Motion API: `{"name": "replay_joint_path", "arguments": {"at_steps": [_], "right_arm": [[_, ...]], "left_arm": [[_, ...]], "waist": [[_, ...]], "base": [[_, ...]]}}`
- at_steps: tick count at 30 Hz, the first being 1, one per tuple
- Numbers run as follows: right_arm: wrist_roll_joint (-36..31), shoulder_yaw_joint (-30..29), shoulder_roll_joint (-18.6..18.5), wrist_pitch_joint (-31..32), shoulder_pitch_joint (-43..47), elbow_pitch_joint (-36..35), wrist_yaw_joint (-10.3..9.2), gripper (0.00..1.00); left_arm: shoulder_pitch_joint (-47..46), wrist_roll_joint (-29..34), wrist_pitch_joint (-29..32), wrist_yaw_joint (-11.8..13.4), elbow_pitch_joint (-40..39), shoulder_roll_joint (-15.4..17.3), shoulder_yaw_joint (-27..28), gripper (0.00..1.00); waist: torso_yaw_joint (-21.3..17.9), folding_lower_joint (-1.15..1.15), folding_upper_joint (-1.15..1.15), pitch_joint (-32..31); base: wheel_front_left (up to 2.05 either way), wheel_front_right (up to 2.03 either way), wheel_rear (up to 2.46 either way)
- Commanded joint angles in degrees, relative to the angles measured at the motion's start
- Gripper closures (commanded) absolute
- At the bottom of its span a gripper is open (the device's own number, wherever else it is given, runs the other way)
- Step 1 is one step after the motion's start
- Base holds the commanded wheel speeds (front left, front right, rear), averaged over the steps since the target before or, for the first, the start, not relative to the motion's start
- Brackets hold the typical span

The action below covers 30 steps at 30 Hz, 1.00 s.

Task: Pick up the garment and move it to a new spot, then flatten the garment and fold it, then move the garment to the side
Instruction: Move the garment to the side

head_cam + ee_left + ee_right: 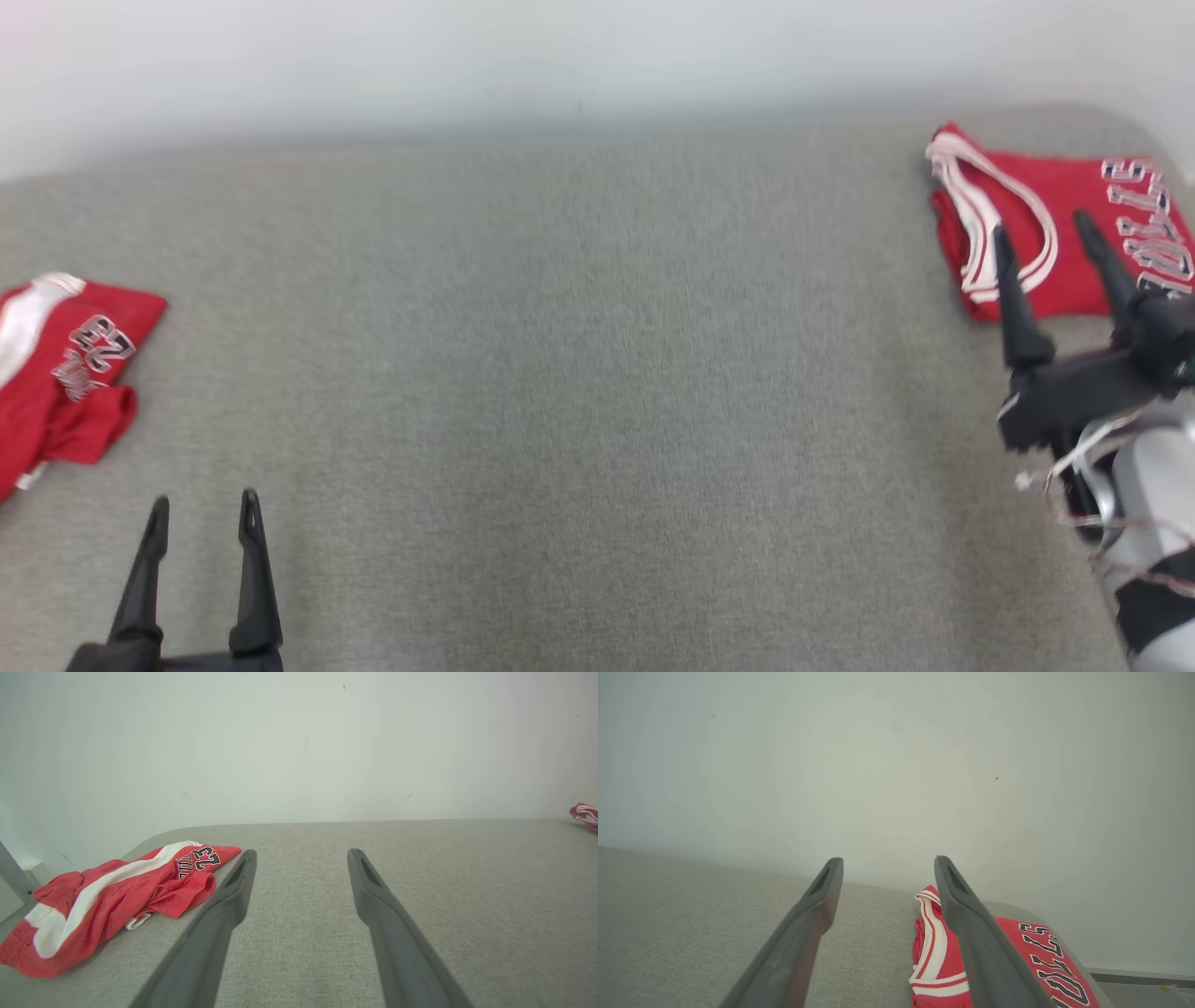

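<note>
One grey woven surface [597,392] takes up most of the head view, with rounded far corners and a plain pale wall [597,56] behind it. The broad middle of the surface carries nothing.

Two red garments lie on it, well apart, at opposite ends. The red jersey [1074,182] sits at the far right corner, folded into a compact flat shape, with white-and-red trim along its left edge and outlined lettering along its right side. The right wrist view shows the same jersey [934,952] close to the surface's edge, and the left wrist view catches a sliver of it [584,812] at the far right. The red shorts [56,392] lie at the left edge, rumpled and unfolded, with a white side stripe and the number 23; the left wrist view shows them [117,896] bunched near the left corner.

The right gripper [1041,222] stands at the near side of the jersey, fingers spread wide and holding nothing; its own camera [888,860] shows the gap empty. The tips are above the cloth, not touching it.

The left gripper [204,501] is low at the near left, beside the shorts but apart from them, fingers likewise parted and empty [302,854].
</note>
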Motion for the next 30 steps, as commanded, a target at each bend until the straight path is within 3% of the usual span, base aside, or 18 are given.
{"name": "replay_joint_path", "arguments": {"at_steps": [1, 18, 30], "right_arm": [[-0.3, -0.2, 0.6, -0.1, 1.9, -1.1, -0.15, 0.0], [-2.1, -8.3, 11.8, 0.2, 26.2, -14.7, -0.15, 0.0], [-4.6, -9.6, 19.1, -0.2, 32.7, -17.3, -0.15, 0.0]], "left_arm": [[1.3, 0.4, -0.2, 0.1, 0.4, -0.3, 0.3, 0.0], [4.1, 0.8, -0.2, -0.1, 4.0, -0.2, -0.4, 0.0], [4.1, 0.9, -0.2, -0.3, 5.0, 0.6, -1.9, 0.0]], "waist": [[1.5, 0.02, 0.01, -5.0], [2.0, 0.02, 0.01, -10.8], [1.2, 0.02, 0.01, -12.1]], "base": [[0.0, 0.0, 0.0], [0.0, 0.0, 0.0], [0.0, 0.0, 0.0]]}}
